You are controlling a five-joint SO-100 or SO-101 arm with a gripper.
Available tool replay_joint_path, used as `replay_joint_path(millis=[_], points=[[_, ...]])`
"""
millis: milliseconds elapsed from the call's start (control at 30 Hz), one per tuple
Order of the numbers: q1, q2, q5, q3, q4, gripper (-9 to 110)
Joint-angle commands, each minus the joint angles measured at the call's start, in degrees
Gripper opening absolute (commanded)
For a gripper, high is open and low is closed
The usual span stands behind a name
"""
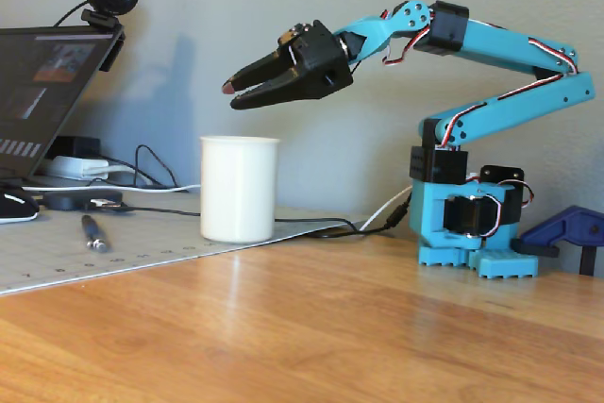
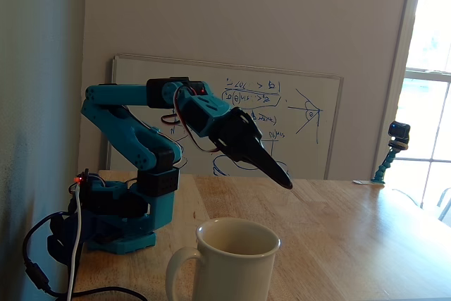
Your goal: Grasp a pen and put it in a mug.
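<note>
Pen out of mug, gripper empty – task not done.

Black two-finger gripper (image 1: pixel 229 93) on teal arm hangs above plain white cylindrical mug (image 1: pixel 240 188), tips over its left rim in the fixed side view; jaws parted only a little, nothing btwn them. In the other fixed view the gripper (image 2: pixel 284 181) shows edge-on above and beyond the mug (image 2: pixel 227 266), so gap can't be read there; mug interior looks empty, handle on its left. Slim ballpoint pen w/ dark barrel and silver end (image 1: pixel 92 232) lies flat on grey gridded mat (image 1: pixel 57 257), well left of mug, near the cables and laptop. Judgement: nothing of the task holds at this point. Left to do: reach left and down to mat, re-grasp pen, lift, carry over mug, drop in.
</note>
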Motion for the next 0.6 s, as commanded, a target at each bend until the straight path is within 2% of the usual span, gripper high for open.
replay_joint_path(millis=[0,200,300,400,567], points=[[-2.4,0.5,-0.3,-2.0,-1.0,16],[-8.1,1.0,-1.0,-3.6,-5.0,16],[-9.2,0.9,-5.6,-3.7,-7.4,16],[-9.4,0.9,-15.4,-3.3,-8.5,16],[-9.2,0.5,-37.6,-3.3,-8.4,16]])
